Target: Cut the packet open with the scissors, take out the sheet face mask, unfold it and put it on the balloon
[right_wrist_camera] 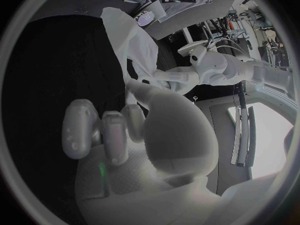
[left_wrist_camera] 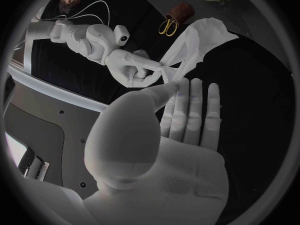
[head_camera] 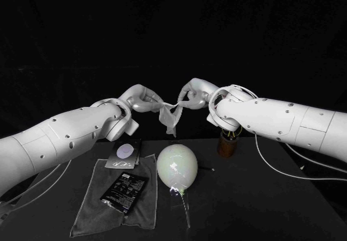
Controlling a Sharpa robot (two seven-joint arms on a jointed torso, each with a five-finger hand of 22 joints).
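The left hand (head_camera: 139, 100) and the right hand (head_camera: 194, 93) both pinch the white face mask (head_camera: 170, 116), holding it up over the black table (head_camera: 253, 201).

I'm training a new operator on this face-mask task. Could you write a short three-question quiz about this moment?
1. True or false: the sheet mask lies on the balloon.
2. Where are the scissors? A: in a robot hand. B: in the brown holder. C: on the balloon.
3. Fill in: the black packet lies on the ____.

Key
1. False: it hangs in the air, held between the left robot hand and the right robot hand.
2. B.
3. grey cloth.
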